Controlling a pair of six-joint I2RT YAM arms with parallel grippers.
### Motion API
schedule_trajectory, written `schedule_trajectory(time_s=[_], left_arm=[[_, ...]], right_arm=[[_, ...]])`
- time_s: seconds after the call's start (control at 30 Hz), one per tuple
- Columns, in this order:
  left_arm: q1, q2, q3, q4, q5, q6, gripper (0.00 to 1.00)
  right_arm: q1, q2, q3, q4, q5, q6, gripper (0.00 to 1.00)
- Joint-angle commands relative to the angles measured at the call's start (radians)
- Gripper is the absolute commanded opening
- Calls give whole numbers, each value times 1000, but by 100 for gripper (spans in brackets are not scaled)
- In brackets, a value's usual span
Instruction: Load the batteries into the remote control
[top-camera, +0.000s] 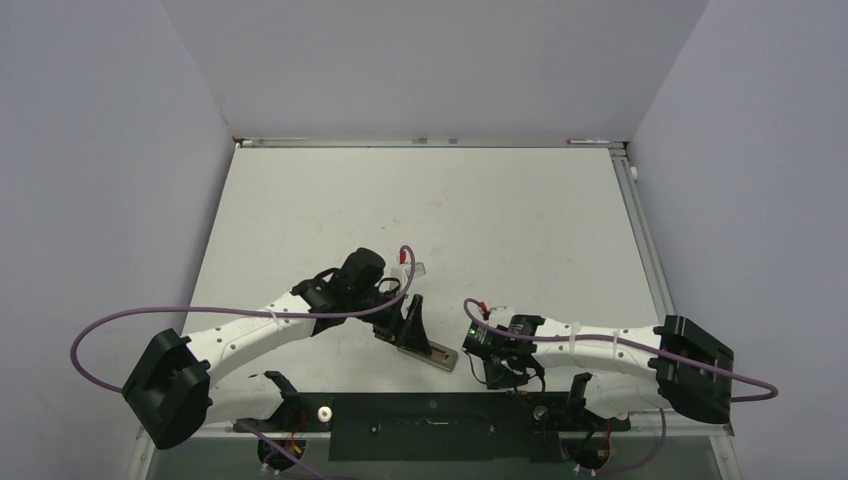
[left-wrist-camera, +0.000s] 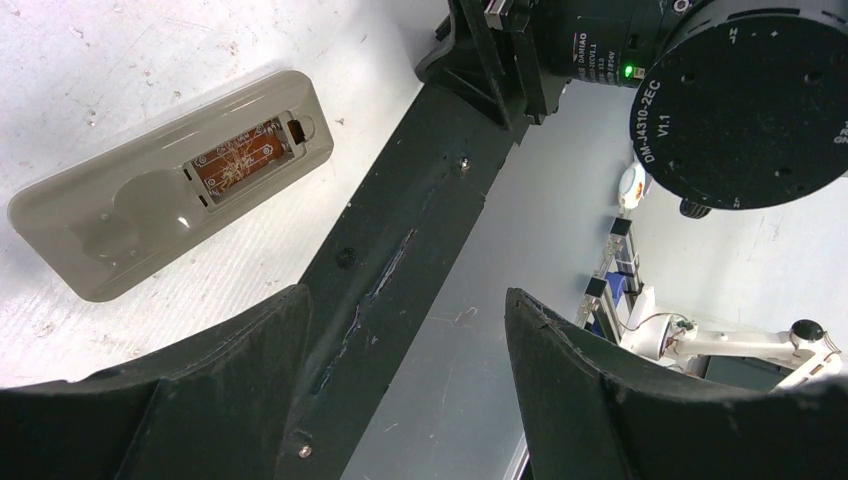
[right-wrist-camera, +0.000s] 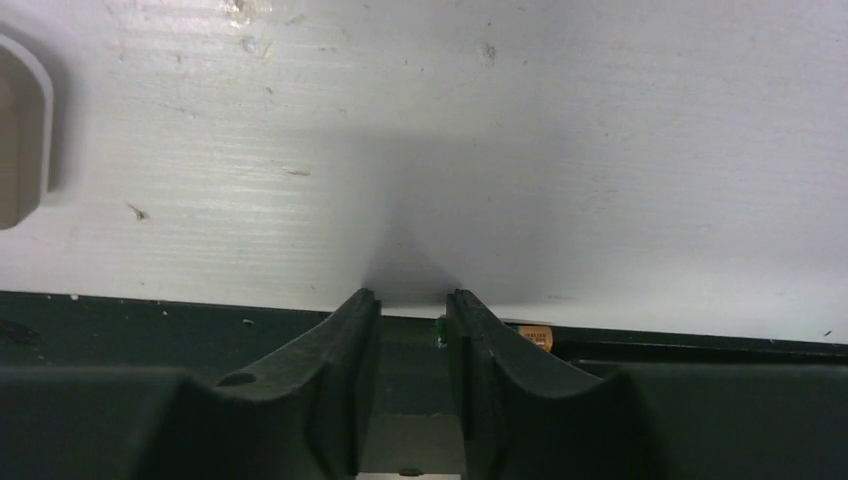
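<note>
Left wrist view: the remote control (left-wrist-camera: 130, 225) lies flat on the white table (left-wrist-camera: 60, 60) with its greyish-beige back up.
Battery recess (left-wrist-camera: 245, 160): uncovered, near one end of the remote; something brownish-gold shows in it. Whether any battery lies there cannot be told.
Remote's place: near the front edge of the table, between the two arms' ends in the top external view, close to the black strip (left-wrist-camera: 400, 230) that runs along that edge.
Left gripper (left-wrist-camera: 405, 300): fingers spread wide with nothing between them but the black strip below. It touches nothing, and the remote lies off to one side, apart from both fingers.
Right gripper (right-wrist-camera: 410, 300): fingers drawn close with only a narrow slit between the tips, and nothing seen gripped in it. The tips sit over the line where the black strip meets the table.
Beside the right gripper: a small brownish-gold piece (right-wrist-camera: 535, 335) rests at the strip's edge, too small to identify.
Right wrist view: one rounded corner of the remote shows at the left border, well apart from the fingers.
</note>
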Motion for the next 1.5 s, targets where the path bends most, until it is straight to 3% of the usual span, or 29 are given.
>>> schedule_trajectory(time_s=[0.0, 0.4, 0.73, 1.03, 1.33, 1.47], left_arm=[[7, -13, 3, 12, 9, 5, 68], [8, -6, 12, 17, 31, 11, 68], [10, 2, 17, 17, 39, 14, 69], [10, 2, 16, 16, 37, 13, 69], [10, -3, 13, 15, 32, 10, 69], [10, -10, 12, 13, 19, 9, 69]], right_arm=[[17, 14, 18, -28, 56, 27, 37], [21, -154, -16, -183, 90, 205, 65], [16, -180, -113, -100, 27, 259, 69], [17, -135, -131, -38, 2, 237, 59], [16, -148, -119, -26, 11, 239, 35], [16, -129, -78, -30, 37, 231, 32]])
